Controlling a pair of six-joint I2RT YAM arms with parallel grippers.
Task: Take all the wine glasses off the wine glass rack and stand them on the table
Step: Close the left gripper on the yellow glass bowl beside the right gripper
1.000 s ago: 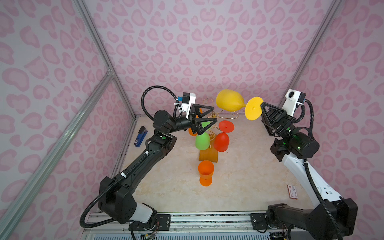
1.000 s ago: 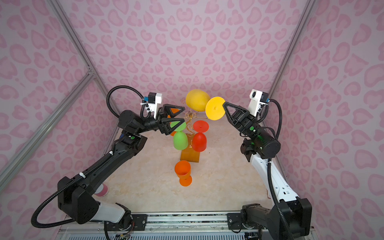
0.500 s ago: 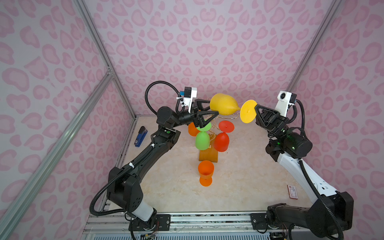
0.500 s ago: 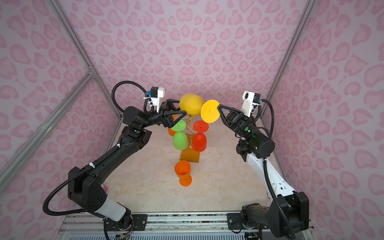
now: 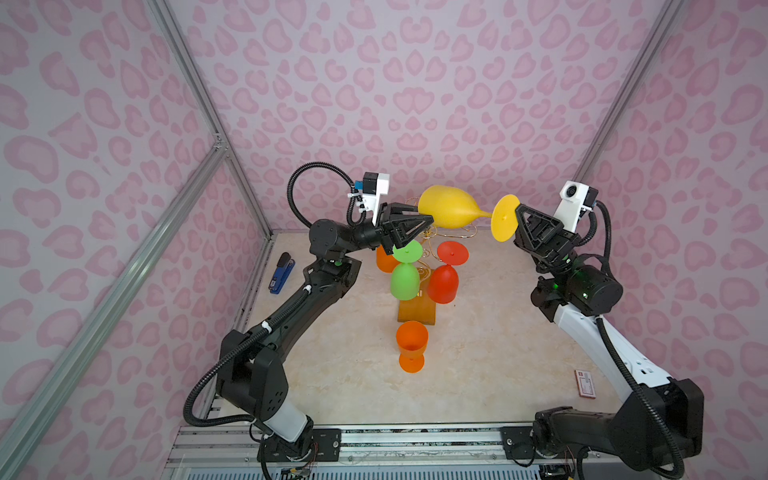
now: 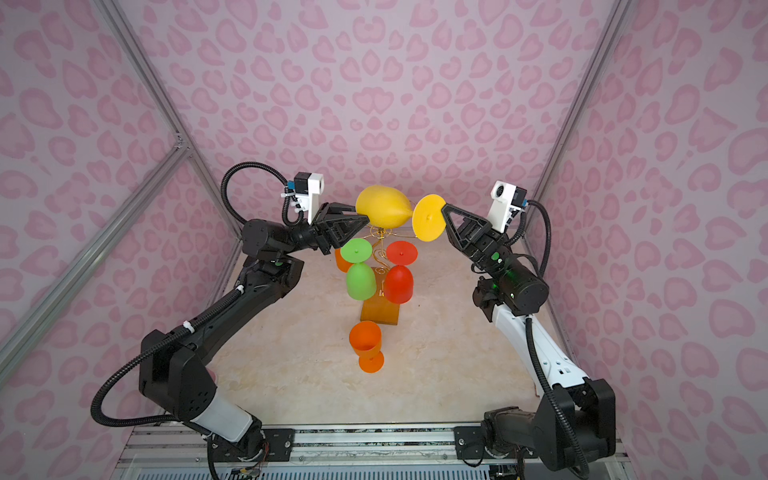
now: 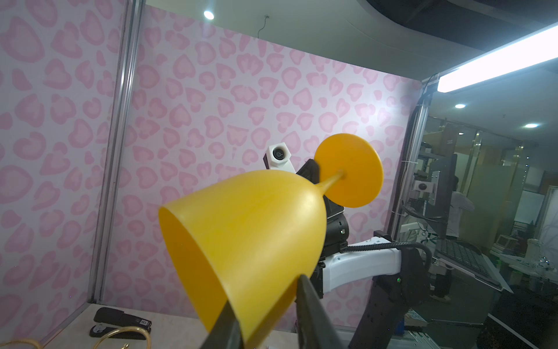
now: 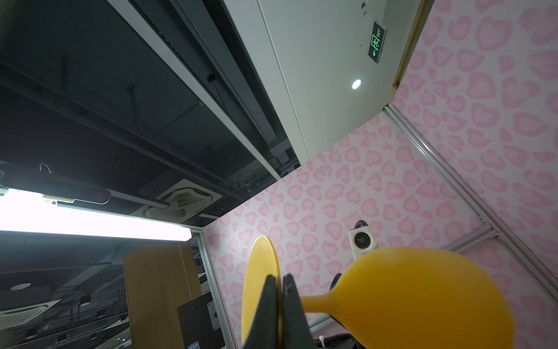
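Both top views show a pale marbled table (image 5: 332, 374) inside pink heart-patterned walls (image 5: 415, 104). Nearest, a smooth plastic orange glass (image 5: 411, 345) stands upright, just in front of the rack (image 5: 417, 309), an amber wooden block carrying thin gold wire curls. A green glass (image 5: 404, 280) and a red glass (image 5: 444, 284) hang upside down from the wire. Higher and farther back, the yellow glass (image 5: 446, 212) lies sideways in the air, off the rack, between both claws. The right gripper (image 5: 517, 212) is clamped on the edge of its flat round foot. The left gripper (image 5: 429, 222) is closing on the bowl's rim, one finger (image 7: 225, 326) inside, one outside. A second ago the left claw gaped wide, short of the bowl; the right grip is unchanged. Most of the wire is hidden behind the glasses, and an orange cup (image 5: 384, 259) behind the left claw is mostly covered.
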